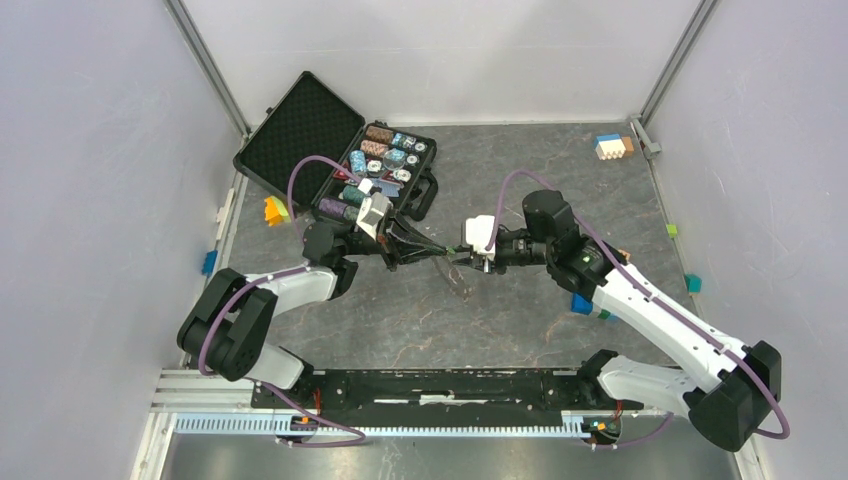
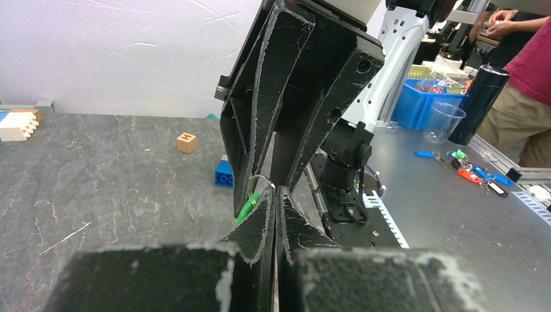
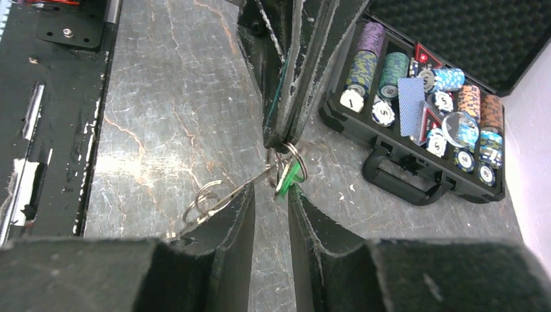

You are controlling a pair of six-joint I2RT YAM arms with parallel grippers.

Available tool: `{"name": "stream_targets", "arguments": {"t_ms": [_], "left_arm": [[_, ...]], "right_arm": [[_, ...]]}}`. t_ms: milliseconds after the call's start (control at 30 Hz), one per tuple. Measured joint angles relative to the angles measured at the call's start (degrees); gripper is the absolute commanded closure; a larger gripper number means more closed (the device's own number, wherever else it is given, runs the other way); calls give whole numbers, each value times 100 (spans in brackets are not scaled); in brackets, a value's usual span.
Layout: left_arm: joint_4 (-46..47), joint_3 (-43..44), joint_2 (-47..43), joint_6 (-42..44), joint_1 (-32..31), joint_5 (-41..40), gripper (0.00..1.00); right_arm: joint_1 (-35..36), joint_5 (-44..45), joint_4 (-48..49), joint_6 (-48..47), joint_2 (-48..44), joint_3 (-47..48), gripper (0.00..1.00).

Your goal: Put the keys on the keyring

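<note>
Setting: two robot arms are meeting tip to tip over the middle of a dark, stone-patterned table (image 1: 400, 320).
Left gripper (image 3: 281, 140): its two black fingers are pressing fully together, pinching the top of the keyring.
Keyring (image 3: 291, 155): a small thin metal ring is hanging in the air just under the left fingertips, above the table's centre.
Green key (image 3: 290, 174): a tiny key with a bright green head is dangling at the keyring. It seems to be threaded on the ring, though the joint is too small to be sure.
Right gripper (image 3: 271, 195): its jaws are standing a narrow way apart and pointing at the key. The key's lower end is sitting at the mouth of that gap, and the jaws are not clamping it.
Second ring (image 3: 200, 198): another thin metal loop is lying near the right gripper, with a slim metal shaft reaching from it toward the keyring.
Poker chip case (image 3: 390, 156): an open black case of stacked chips is sitting behind the left gripper.
</note>
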Motion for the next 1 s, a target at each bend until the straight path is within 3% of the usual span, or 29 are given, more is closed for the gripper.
{"name": "stream_targets", "arguments": {"t_ms": [200,600,1000], "left_arm": [[0,0,0,0,-2,0,98],[0,0,0,0,-2,0,98],[0,2,2,0,-2,0,98]], "right_arm": [[0,-59,-28,-4,59,79,68],[-2,645,-688,-522,-411,485,66],[4,-487,-1687,-1182,-435,645,67]]}}
